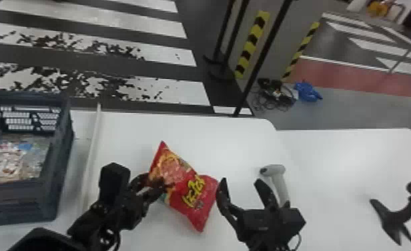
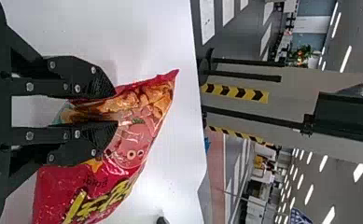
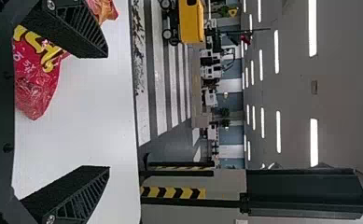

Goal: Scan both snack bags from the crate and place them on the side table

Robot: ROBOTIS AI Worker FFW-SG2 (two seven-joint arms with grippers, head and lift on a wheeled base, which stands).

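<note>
The white counter (image 1: 124, 133) extends beneath both sets of fingers. The dark slatted crate (image 1: 61, 147) is located to the left of the left fingers, well apart from them; printed packages (image 1: 14, 163) lie inside it. A raised white strip (image 1: 93, 147) runs between the crate and the left fingers. The left gripper (image 1: 158, 184) is clamped on the snack bag (image 1: 184, 190): its fingers grasp one side of the bag, with the film pinched and creased between them. The red bag extends from the left fingers toward the right ones, with one corner pointing beyond the left fingertips. The right gripper (image 1: 241, 182) has its fingers spread, with nothing between them; one finger is just beside the bag. A black stand-like object (image 1: 396, 217) is well to the right of the right fingers. The pale handheld scanner (image 1: 278, 177) is just beside the outer right finger.
</note>
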